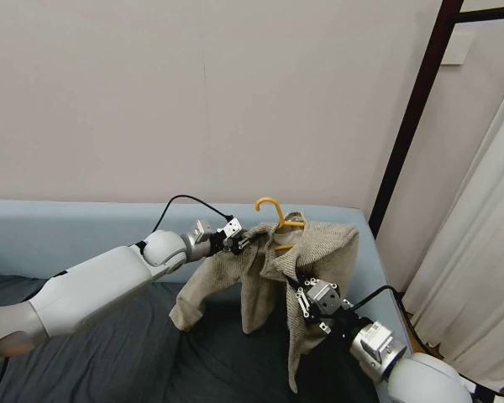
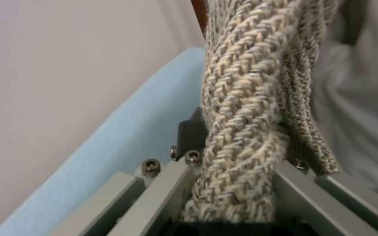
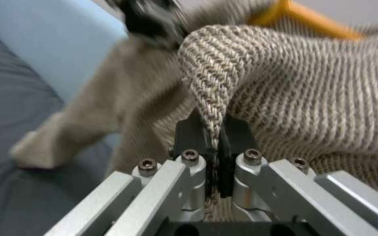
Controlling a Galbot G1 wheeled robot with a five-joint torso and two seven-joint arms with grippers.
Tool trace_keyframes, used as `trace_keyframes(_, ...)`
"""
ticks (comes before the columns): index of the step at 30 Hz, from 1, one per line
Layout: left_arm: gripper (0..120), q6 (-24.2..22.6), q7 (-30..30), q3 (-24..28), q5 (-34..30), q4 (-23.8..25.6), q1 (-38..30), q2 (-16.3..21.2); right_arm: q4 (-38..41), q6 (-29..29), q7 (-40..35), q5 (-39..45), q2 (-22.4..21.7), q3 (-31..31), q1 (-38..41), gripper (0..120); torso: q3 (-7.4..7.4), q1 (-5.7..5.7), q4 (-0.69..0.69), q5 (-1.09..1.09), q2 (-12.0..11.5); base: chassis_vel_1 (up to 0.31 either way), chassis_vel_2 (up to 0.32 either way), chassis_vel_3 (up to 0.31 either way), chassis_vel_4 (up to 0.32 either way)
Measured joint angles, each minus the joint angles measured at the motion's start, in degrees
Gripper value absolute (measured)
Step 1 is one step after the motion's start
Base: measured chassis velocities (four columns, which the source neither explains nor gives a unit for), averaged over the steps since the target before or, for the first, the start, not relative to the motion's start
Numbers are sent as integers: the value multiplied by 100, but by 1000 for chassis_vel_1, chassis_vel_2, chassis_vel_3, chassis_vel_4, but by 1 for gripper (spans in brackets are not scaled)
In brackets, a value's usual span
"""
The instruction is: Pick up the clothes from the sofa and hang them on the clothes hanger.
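The left gripper (image 1: 238,238) and the right gripper (image 3: 213,147) each pinch tight on a fold of the beige herringbone knit jacket (image 1: 328,252). It hangs rumpled on an orange plastic hanger (image 1: 280,217), held above the light-blue sofa (image 1: 67,231).

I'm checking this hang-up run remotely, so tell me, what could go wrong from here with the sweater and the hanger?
1. The right gripper pinches only a thin fold of the sweater; the knit might slip out.
2. Neither it nor the left gripper appears to hold the orange hanger, so it could tip or slide free.
3. The dangling sleeve may drag on the sofa.
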State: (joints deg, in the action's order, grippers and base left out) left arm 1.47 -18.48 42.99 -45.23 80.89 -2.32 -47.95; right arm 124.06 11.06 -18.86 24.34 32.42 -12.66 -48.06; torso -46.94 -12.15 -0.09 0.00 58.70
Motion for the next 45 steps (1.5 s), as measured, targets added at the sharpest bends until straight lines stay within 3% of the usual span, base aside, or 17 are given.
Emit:
trace_keyframes(9, 0, -7, 54, -127, -84, 410, 124, 330, -253, 73, -237, -53, 221, 10, -16, 4, 0, 0, 2, -1, 0, 0, 0, 0, 0)
trace_keyframes(18, 0, 13, 110, -245, 5, 465, 199, 442, 150, 49, -108, -219, 116, 133, -527, 40, 0, 0, 0, -2, 0, 0, 0, 0, 0)
trace_keyframes(21, 0, 15, 126, -246, 19, 466, 178, 455, 254, 46, -117, -275, 67, 200, -682, 47, 0, 0, 0, -1, 0, 0, 0, 0, 0)
trace_keyframes(23, 0, 18, 160, -246, 31, 464, 155, 467, 404, 60, -237, -262, 25, 278, -840, 59, 0, 0, 0, 0, 0, 0, 0, 0, 0)
trace_keyframes(29, 0, 18, 236, -246, 52, 460, 151, 480, 598, 201, -480, -127, -30, 388, -992, 74, 0, 0, 0, -1, 0, 0, 0, 0, 0)
trace_keyframes(34, 0, 19, 323, -256, 62, 524, 161, 538, 709, 459, -969, 140, -41, 450, -951, 97, 0, 0, 0, -1, 0, 0, 0, 0, 0)
trace_keyframes(42, 0, 4, 518, -236, 149, 654, 260, 581, 602, 815, -2073, 1443, 190, 261, -24, 100, 0, 0, 1, -1, 0, 0, 0, 0, 0)
trace_keyframes(44, 0, -31, 606, -171, 181, 706, 267, 580, 572, 878, -2403, 2267, 348, 157, 520, 93, 0, 0, 2, -1, 0, 0, 0, 0, 0)
trace_keyframes(45, 0, -31, 606, -171, 181, 706, 267, 580, 572, 878, -2403, 2267, 348, 157, 520, 93, 0, 0, 2, -1, 0, 0, 0, 0, 0)
